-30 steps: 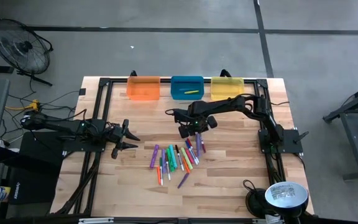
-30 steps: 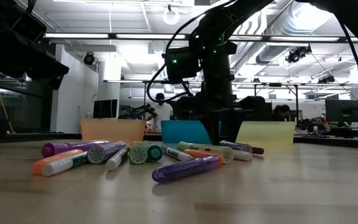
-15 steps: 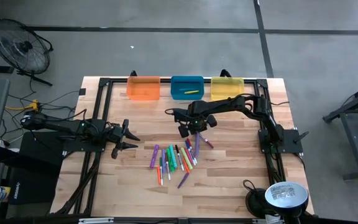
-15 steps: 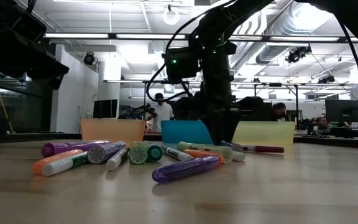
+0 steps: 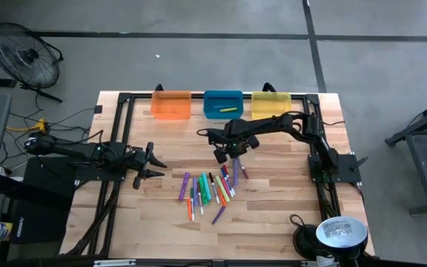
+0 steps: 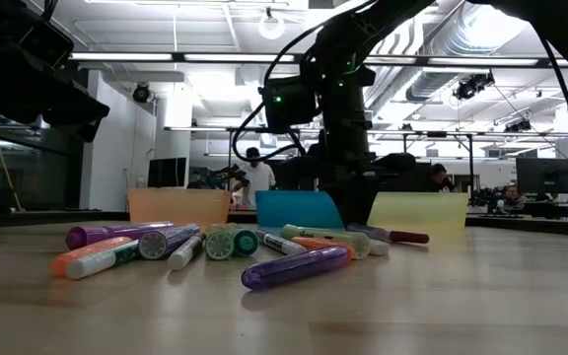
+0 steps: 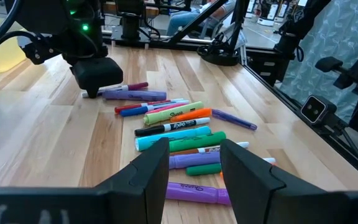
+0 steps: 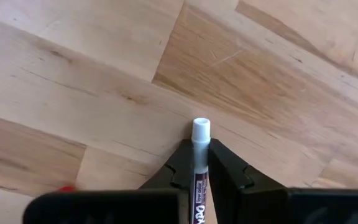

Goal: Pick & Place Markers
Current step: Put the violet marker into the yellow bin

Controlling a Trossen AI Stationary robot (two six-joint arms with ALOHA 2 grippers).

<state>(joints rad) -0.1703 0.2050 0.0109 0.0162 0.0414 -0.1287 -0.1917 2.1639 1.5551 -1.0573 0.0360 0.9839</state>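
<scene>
Several coloured markers (image 5: 210, 189) lie in a loose pile on the middle of the wooden table, also seen in the low view (image 6: 215, 247) and the left wrist view (image 7: 179, 134). My right gripper (image 5: 224, 153) stands at the pile's far end, fingers pointing down, shut on a white marker with a dark red cap (image 6: 402, 237). My left gripper (image 5: 156, 169) waits open to the left of the pile, level with the table, touching nothing. My right gripper pinches the marker between its two fingers (image 8: 182, 163), just behind the marker's white tail end (image 8: 201, 129), which pokes out past the fingertips toward the table. The fingers come from above, slanting down. The capped end (image 6: 417, 237) sticks out sideways, nearly level and low over the table.
Three translucent bins stand along the table's far edge: orange (image 5: 171, 104), blue (image 5: 222, 104) and yellow (image 5: 270, 104). A yellow marker (image 5: 230, 110) lies in the blue bin. Bare wood lies between the pile and the bins. People and desks show in the room behind.
The right gripper has stayed almost where it was. The marker in it has turned about: its capped end swung out toward the table's right edge, then came partly back. The pile and the left arm have kept still.
</scene>
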